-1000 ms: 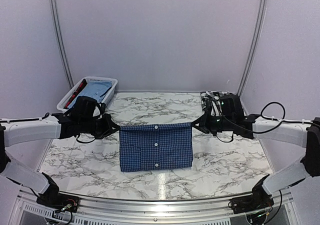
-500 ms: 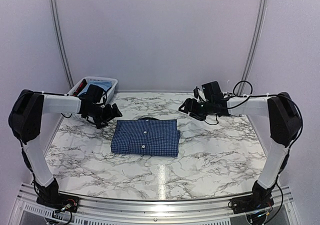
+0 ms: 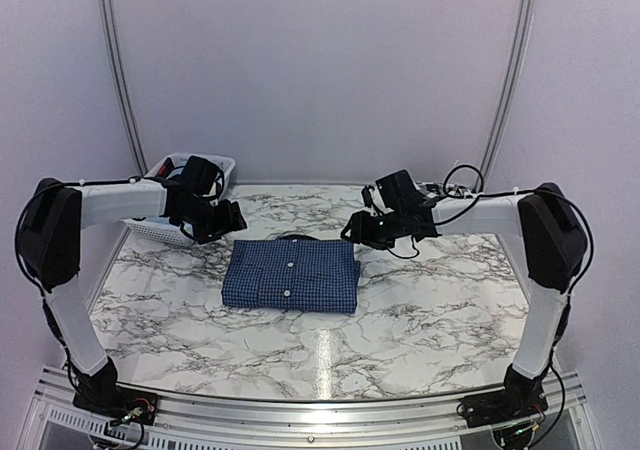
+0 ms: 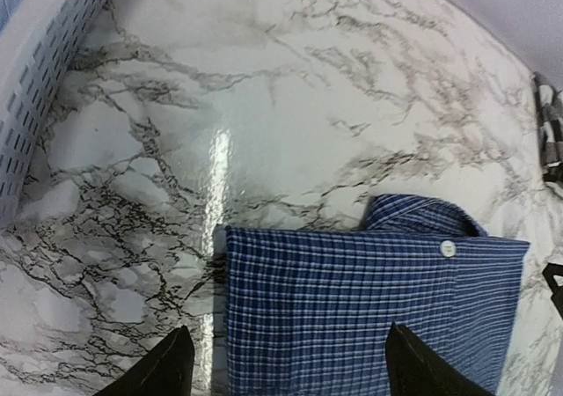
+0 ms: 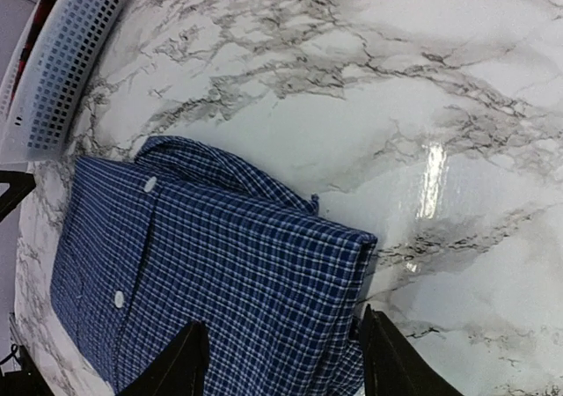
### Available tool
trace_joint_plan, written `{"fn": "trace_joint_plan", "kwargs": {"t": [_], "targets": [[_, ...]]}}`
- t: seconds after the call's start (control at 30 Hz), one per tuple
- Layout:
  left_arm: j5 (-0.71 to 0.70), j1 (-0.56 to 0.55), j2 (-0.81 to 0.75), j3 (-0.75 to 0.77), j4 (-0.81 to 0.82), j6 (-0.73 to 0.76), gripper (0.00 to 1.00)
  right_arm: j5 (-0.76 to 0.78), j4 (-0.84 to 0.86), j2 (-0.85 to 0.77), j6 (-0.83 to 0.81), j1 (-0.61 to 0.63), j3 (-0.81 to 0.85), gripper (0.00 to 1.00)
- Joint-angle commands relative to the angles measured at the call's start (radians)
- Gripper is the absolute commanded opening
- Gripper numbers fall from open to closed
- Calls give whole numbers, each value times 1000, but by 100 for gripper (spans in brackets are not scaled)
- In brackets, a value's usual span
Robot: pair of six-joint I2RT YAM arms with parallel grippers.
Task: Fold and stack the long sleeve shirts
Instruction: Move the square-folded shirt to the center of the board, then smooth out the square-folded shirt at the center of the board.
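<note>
Between left gripper [image 3: 233, 220] and right gripper [image 3: 351, 232]: folded shirt [image 3: 291, 275], long axis left-right. Hovered at its far corners, jaws apart, empty.

Folded dark blue checked cloth shirt [image 3: 292, 274] lies flat on white marble-patterned table [image 3: 440, 310], mid-table, a little left of centre, collar toward far edge. White slatted plastic basket [image 3: 148, 231] at far left corner, apart from shirt. Left gripper [image 3: 234, 219] between basket and shirt's far left corner. Right gripper [image 3: 351, 233] by shirt's far right corner. Possibly a black-and-white plaid cloth [image 4: 549, 132] near far edge, right of shirt.
</note>
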Motion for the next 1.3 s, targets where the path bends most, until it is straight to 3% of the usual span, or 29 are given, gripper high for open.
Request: {"fn": "trace_joint_plan", "kwargs": {"t": [0.0, 0.2, 0.47, 0.7, 0.83, 1.0, 1.27], "targets": [[-75, -66, 54, -19, -66, 30, 77, 39, -34, 53, -30, 23, 5, 55], [-139, -144, 9, -166, 31, -72, 79, 47, -3, 55, -20, 63, -78, 55], [-165, -251, -127, -336, 126, -233, 78, 18, 41, -25, -15, 100, -216, 44], [-223, -420, -284, -455, 152, -385, 78, 8, 38, -218, -22, 131, -411, 45], [-247, -494, -345, -498, 172, -453, 78, 56, -4, -286, -58, 122, -434, 50], [-363, -443, -358, -426, 16, -396, 78, 54, -16, -264, -88, 60, -373, 56], [-187, -249, -197, -303, 39, -152, 76, 29, 39, -134, -103, 3, -259, 49]]}}
